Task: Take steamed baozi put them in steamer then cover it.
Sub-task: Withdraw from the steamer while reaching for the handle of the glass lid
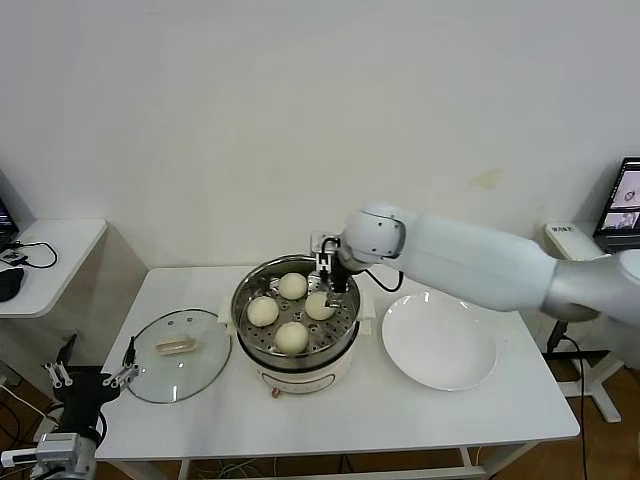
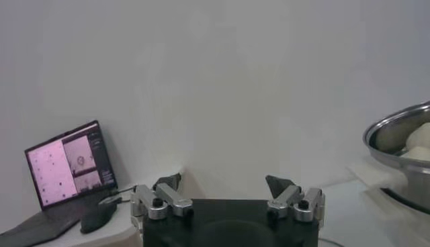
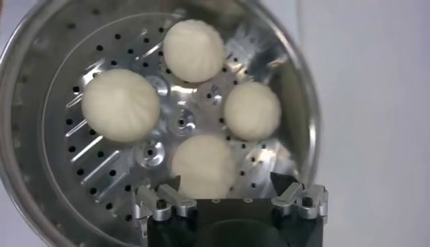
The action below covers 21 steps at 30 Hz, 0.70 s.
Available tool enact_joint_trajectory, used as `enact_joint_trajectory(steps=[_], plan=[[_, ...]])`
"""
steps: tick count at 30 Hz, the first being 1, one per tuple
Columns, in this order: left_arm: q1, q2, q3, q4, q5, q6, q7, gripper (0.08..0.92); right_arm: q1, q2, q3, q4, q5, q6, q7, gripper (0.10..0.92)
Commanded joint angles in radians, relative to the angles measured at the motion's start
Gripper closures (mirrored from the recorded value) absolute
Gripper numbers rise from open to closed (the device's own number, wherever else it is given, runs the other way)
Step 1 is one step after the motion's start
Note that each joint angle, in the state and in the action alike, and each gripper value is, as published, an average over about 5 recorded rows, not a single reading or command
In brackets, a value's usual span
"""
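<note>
We are seeing four small, smooth, cream-white steamed buns (image 1: 292, 312) sitting on the perforated tray inside the round, shiny stainless-steel steamer pot (image 1: 345, 325), which is standing on its white electric base at the middle of the white tabletop (image 1: 400, 415). In the right wrist view the buns (image 3: 195, 50) are lying apart from one another around the tray's centre. Our right tool (image 1: 330, 283) is hovering just above the pot's far rim, over the right-hand bun, with its fingers (image 3: 295, 198) spread wide and gripping nothing. The round clear glass lid with a metal rim and a cream oblong handle (image 1: 178, 354) is lying flat on the tabletop just to the left of the steamer. A flat round white plate (image 1: 438, 342) is resting bare on the pot's other side. Our left tool (image 1: 90, 376) is waiting high beside the tabletop's left front corner, fingers wide apart and empty.
</note>
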<state>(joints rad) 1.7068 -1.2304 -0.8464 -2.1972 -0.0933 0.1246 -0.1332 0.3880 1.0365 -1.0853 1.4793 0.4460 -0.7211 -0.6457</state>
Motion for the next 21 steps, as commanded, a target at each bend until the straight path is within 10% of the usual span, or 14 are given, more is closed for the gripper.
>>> enact_joint_trajectory(steps=[1,8,21], plan=[[-0.002,-0.002,0.01,-0.005,0.004,0.001,0.0,0.177,-0.129,-0.266,0.165,0.289,0.128,0.078,0.4,0.203],[-0.005,0.003,0.026,-0.001,0.01,-0.002,-0.001,0.177,-0.665,-0.412,0.62,0.398,0.071,0.38,0.77,0.203],[-0.055,0.033,0.082,0.078,0.111,-0.018,-0.005,0.177,-1.684,-0.061,1.719,0.491,-0.287,0.83,0.628,0.202]])
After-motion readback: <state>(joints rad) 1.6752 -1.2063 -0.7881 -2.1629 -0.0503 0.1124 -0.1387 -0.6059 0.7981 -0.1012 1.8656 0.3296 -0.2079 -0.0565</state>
